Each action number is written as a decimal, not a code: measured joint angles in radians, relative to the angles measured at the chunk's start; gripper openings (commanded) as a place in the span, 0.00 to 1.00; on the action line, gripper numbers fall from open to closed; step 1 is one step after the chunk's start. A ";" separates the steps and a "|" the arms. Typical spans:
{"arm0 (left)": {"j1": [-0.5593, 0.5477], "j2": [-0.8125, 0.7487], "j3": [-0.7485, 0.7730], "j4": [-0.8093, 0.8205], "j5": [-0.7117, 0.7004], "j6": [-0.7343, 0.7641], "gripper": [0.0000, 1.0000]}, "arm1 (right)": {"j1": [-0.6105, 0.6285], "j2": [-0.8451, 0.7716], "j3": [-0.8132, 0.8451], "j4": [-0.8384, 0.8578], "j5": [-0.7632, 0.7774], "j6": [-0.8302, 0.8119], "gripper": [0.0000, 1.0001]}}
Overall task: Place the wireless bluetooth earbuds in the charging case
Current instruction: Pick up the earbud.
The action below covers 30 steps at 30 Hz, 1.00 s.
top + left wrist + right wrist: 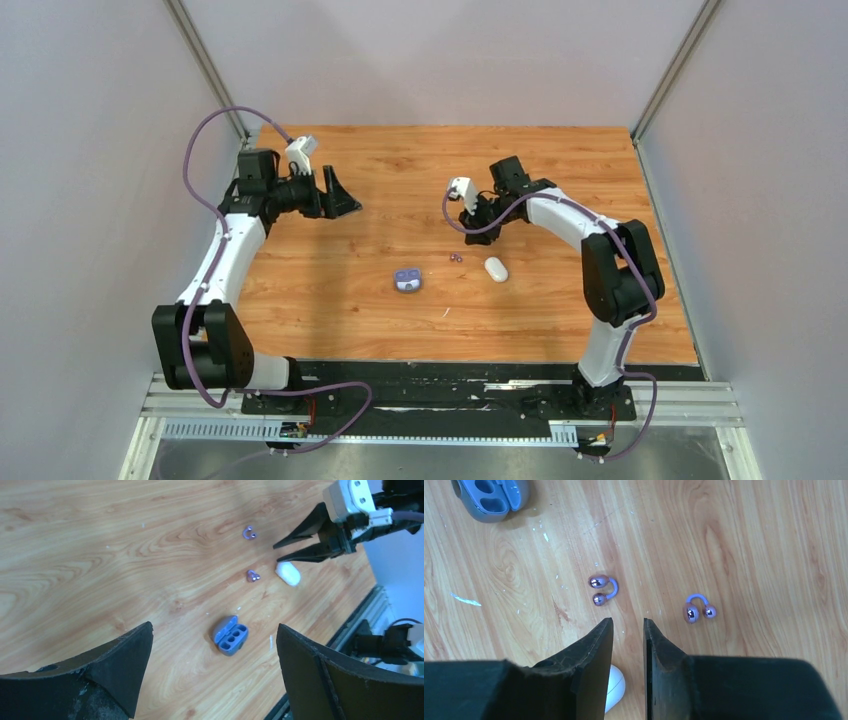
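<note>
We see the left claw (341, 192) spread wide and holding nothing, hanging over the upper left of the worktop (330, 300) in the top view, well apart from everything else. The right claw (628, 622) has its jaws drawn close, with a narrow gap between them and nothing in that gap. In the right wrist view the first earbud (602, 590), a purple arc with two shiny beads, lies loose on the wood just above the claw tips near centre frame. The second earbud (698, 609), of the same make, lies to its right. We find the purple charging case (489, 497) at the upper left of that view, lid open, dark wells showing. The white case (615, 687) sits at the bottom, partly hidden behind the finger at the left of the frame
</note>
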 measured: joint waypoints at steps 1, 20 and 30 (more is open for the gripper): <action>0.000 0.000 0.010 -0.010 -0.007 0.011 1.00 | 0.007 0.001 -0.002 0.002 0.001 -0.011 0.29; -0.020 -0.105 0.124 -0.143 -0.728 0.202 1.00 | 0.087 0.035 -0.110 0.072 0.041 -0.158 0.32; -0.019 -0.088 0.124 -0.163 -0.628 0.151 0.96 | 0.110 0.061 -0.110 0.111 0.053 -0.159 0.26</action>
